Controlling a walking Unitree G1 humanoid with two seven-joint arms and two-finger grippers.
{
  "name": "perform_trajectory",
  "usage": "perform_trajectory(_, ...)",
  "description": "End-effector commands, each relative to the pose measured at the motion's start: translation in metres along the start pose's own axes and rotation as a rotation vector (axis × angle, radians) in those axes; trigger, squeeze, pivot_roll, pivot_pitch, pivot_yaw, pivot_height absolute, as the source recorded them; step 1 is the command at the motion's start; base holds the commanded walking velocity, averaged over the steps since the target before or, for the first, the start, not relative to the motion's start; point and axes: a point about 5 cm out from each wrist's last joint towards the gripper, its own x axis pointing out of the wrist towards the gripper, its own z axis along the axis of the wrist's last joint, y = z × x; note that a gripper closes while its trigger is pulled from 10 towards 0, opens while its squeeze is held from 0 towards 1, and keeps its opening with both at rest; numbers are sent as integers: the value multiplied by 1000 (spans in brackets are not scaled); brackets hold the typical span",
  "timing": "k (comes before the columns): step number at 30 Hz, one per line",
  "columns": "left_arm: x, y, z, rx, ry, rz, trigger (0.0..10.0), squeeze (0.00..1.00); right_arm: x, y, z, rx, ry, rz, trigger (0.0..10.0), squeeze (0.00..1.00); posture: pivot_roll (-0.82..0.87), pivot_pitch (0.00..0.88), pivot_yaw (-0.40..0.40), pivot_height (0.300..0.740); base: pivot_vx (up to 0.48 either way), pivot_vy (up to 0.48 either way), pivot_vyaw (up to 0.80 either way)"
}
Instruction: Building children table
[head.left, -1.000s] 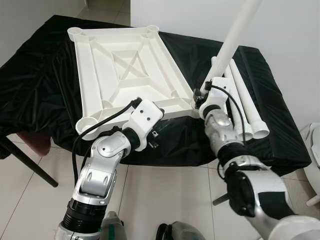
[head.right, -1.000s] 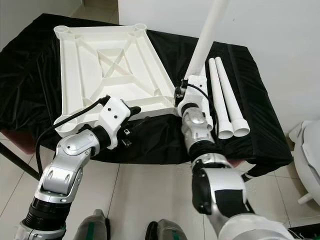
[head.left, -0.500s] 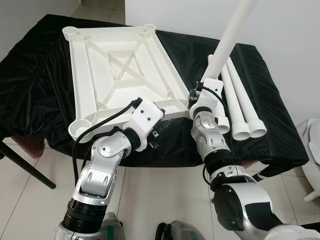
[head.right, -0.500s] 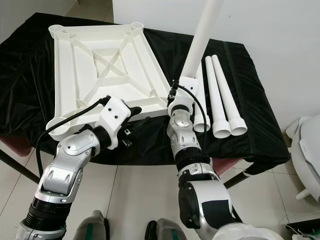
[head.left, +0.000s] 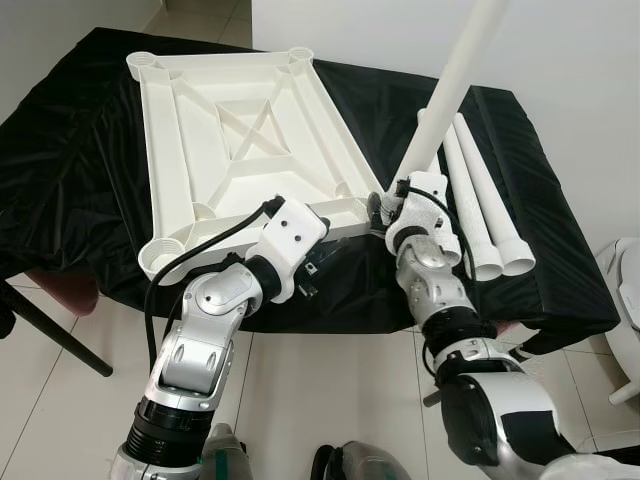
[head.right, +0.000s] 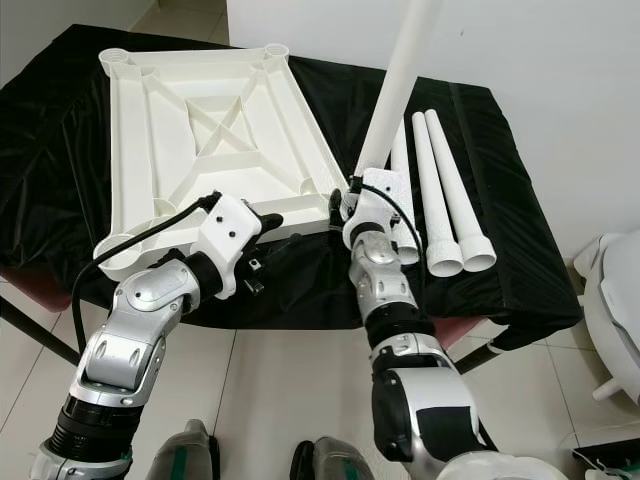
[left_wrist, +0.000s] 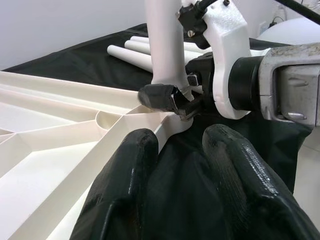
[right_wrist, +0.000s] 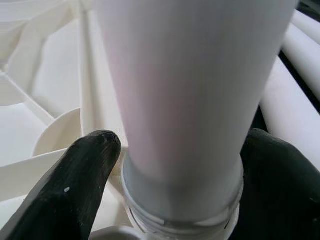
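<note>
— Tabletop (head.left: 240, 130) position?
— White, lying underside up on the black-draped counter (head.left: 60, 190), ribs showing.
— Left gripper (left_wrist: 175, 190)?
— Fingers parted, holding nothing, at the tabletop's near edge, just beside its near right corner socket.
— Right gripper (right_wrist: 175, 165)?
— Open around the upright leg (head.left: 455, 80), whose threaded lower end sits at that corner socket.
— Further right?
— Three spare legs (head.left: 480, 200) lie side by side on the counter.

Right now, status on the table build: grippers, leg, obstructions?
Right gripper open around white plastic table leg, which sits at near corner socket of upturned white tabletop. Left gripper open, beside that corner. Three spare legs alongside, not obstructing.
</note>
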Motion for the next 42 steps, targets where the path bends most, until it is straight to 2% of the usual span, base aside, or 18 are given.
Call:
perform_trajectory(1, 1, 2, 1, -6, -4, 78, 10000, 0, 0, -2, 0, 0, 0, 30, 10000, 0, 83, 5, -94, 740, 0, 0, 0)
perform_trajectory(6, 1, 2, 1, -5, -5, 77, 10000, 0, 1, -5, 3, -38, -8, 110, 10000, 0, 82, 1, -93, 740, 0, 0, 0)
perform_trajectory(11, 1, 3, 2, 0, -6, 75, 10000, 0, 7, -24, 14, -160, -7, 216, 10000, 0, 89, 0, -90, 740, 0, 0, 0)
perform_trajectory(16, 1, 3, 2, -6, 0, 69, 10000, 0, 9, -31, 21, -218, -5, 265, 10000, 0, 91, 0, -88, 740, 0, 0, 0)
perform_trajectory(27, 2, 2, 3, -7, 3, 55, 10000, 0, 9, -34, 19, -307, 56, 414, 10000, 0, 97, 4, -85, 740, 0, 0, 0)
perform_trajectory(30, 2, 2, 3, -8, 3, 55, 10000, 0, 8, -35, 19, -323, 56, 426, 10000, 0, 97, 6, -86, 740, 0, 0, 0)
perform_trajectory(31, 2, 2, 3, -8, 3, 56, 10000, 0, 8, -36, 18, -325, 59, 424, 9569, 0, 98, 8, -85, 740, 0, 0, 0)
perform_trajectory(33, 2, 2, 3, -9, 3, 56, 10000, 0, 8, -37, 18, -326, 61, 426, 9569, 0, 98, 8, -85, 740, 0, 0, 0)
perform_trajectory(34, 2, 2, 3, -9, 3, 56, 10000, 0, 8, -37, 17, -318, 72, 430, 0, 0, 100, 10, -84, 740, 0, 0, 0)
perform_trajectory(42, 0, 1, 2, -12, 6, 56, 10000, 0, 5, -40, 10, -288, 94, 450, 0, 0, 101, 11, -84, 740, 0, 0, 0)
